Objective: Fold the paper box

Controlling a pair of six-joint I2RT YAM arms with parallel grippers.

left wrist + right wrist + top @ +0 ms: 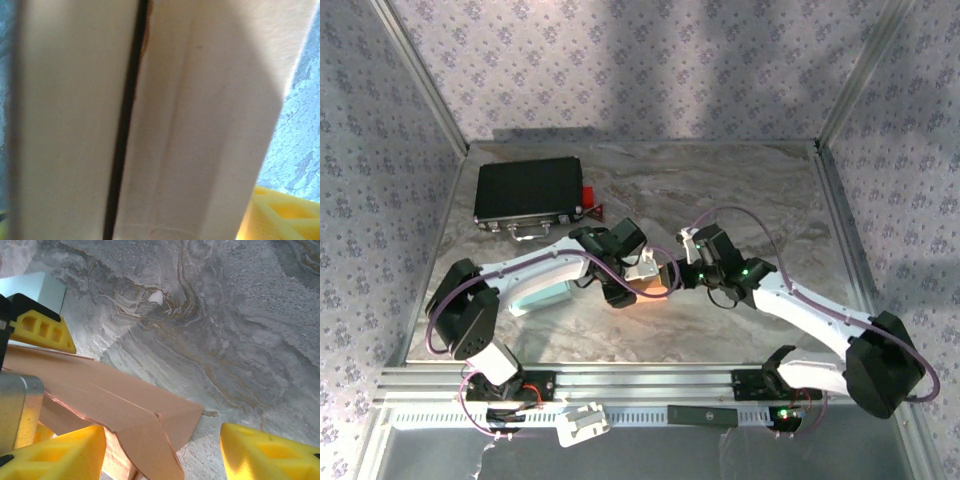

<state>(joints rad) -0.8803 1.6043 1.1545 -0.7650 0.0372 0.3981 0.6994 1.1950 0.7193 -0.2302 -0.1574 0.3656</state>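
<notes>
The paper box (657, 287) lies mid-table between my two grippers, to the right of the pale blue block (545, 298) and well apart from the black case (528, 192) at the far left. From above, my left gripper (636, 274) and right gripper (688, 268) crowd the box so closely that I cannot read either one's opening. My right wrist camera settles one: its yellow fingers (270, 452) stand wide apart over the marble table (240, 315), with a folded cardboard corner poking between them. My left wrist camera gives blurred tan panels split by a dark slit, plus one yellow finger (285, 215). Whether that gripper is clamped I cannot tell.
</notes>
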